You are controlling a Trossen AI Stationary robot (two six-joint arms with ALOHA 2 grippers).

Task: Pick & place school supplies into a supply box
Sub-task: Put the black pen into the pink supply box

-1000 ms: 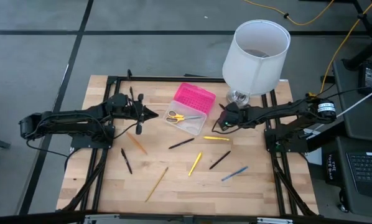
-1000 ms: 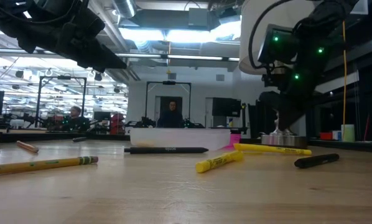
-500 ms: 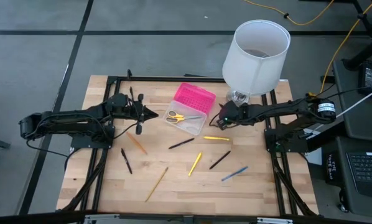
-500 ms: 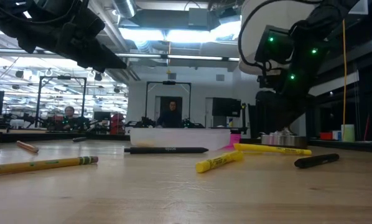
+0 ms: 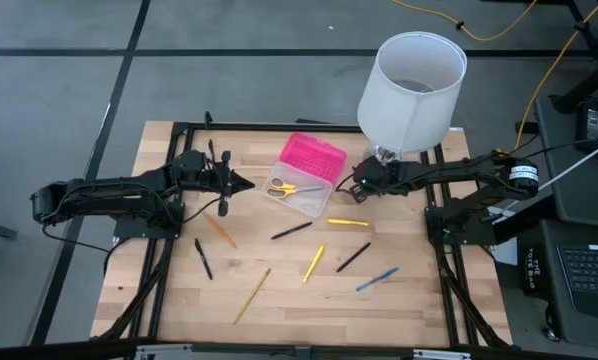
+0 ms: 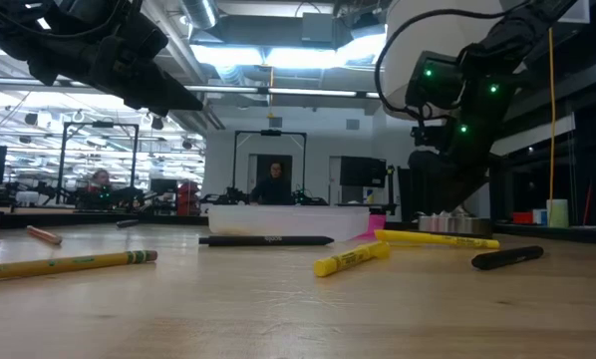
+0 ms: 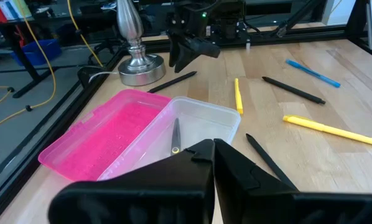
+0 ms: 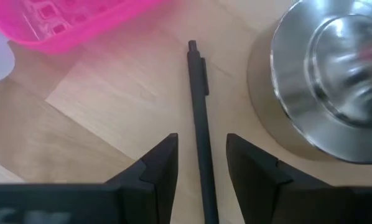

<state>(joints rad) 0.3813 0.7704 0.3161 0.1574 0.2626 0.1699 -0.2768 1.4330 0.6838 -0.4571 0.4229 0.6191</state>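
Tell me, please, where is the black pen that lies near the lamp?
In the right wrist view the black pen lies on the wood between the open right gripper's fingers, with the lamp's metal base on one side and the pink supply box on the other.

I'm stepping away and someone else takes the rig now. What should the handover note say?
Right gripper: open, fingers either side of a black pen lying beside the lamp base; nothing held.
Left gripper: shut, empty, waiting left of the pencil case.
Done: scissors lie in the case's clear half.
Left: that black pen, plus the pens and pencils scattered on the table.
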